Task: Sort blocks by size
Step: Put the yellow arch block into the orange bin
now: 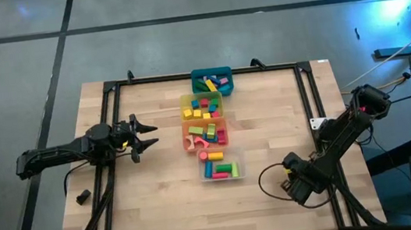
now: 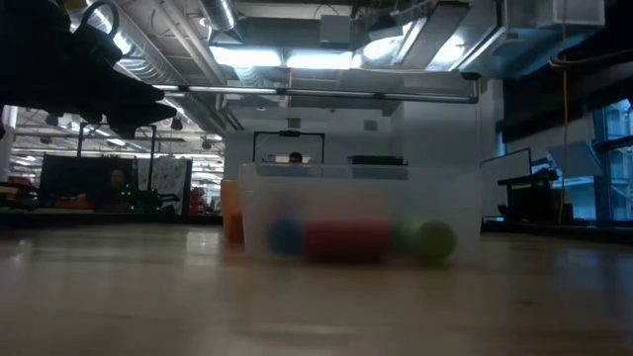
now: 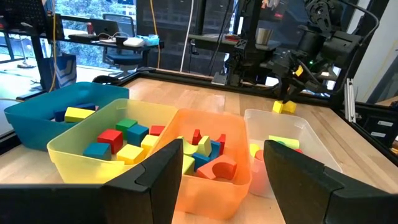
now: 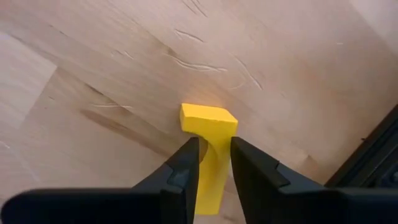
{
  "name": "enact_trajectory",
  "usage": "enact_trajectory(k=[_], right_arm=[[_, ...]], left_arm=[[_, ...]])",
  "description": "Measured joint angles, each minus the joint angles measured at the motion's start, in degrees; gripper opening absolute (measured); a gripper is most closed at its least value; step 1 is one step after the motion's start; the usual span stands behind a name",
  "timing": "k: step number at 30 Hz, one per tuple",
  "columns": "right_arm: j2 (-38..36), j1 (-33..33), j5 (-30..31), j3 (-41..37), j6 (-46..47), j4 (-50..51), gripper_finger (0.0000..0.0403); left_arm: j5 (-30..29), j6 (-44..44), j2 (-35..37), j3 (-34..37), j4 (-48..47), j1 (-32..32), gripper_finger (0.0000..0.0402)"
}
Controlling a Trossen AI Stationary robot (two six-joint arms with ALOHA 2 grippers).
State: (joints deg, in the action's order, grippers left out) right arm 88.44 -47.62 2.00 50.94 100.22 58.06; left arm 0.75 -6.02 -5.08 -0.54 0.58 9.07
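Note:
Several coloured blocks lie in a row of four bins at the table's middle: teal (image 1: pixel 212 81), yellow (image 1: pixel 201 107), orange (image 1: pixel 205 133) and clear (image 1: pixel 219 164). My left gripper (image 1: pixel 145 136) is open and empty, left of the yellow and orange bins, pointing at them; it also shows in its own wrist view (image 3: pixel 222 149). My right gripper (image 1: pixel 288 169) points down at the table right of the clear bin and is part open around a yellow block (image 4: pixel 208 121). The left wrist view also shows that block (image 3: pixel 285 107) under the right gripper. My right gripper has the yellow block between its two part-open fingers, on the two sides of its narrower part (image 4: pixel 214 163). The fingers (image 4: pixel 186 162) come from above, pointing down. The block's wider end (image 4: pixel 208 117) sticks out past the fingertips, close to the tabletop; whether it touches the wood I cannot tell.
A black frame (image 1: pixel 114 142) runs along the table's left, far and right sides. A small dark object (image 1: pixel 83 197) lies near the left edge. Bare wood lies between the clear bin and the near edge. In the low view the clear bin (image 2: pixel 361 213) stands close in front.

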Motion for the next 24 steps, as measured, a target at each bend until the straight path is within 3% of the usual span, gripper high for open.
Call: enact_trajectory(k=[24], right_arm=[[0.0,0.0,-3.0,0.0,0.0,0.5,0.0092]], left_arm=[[0.0,0.0,0.0,0.0,0.0,0.0,0.0210]])
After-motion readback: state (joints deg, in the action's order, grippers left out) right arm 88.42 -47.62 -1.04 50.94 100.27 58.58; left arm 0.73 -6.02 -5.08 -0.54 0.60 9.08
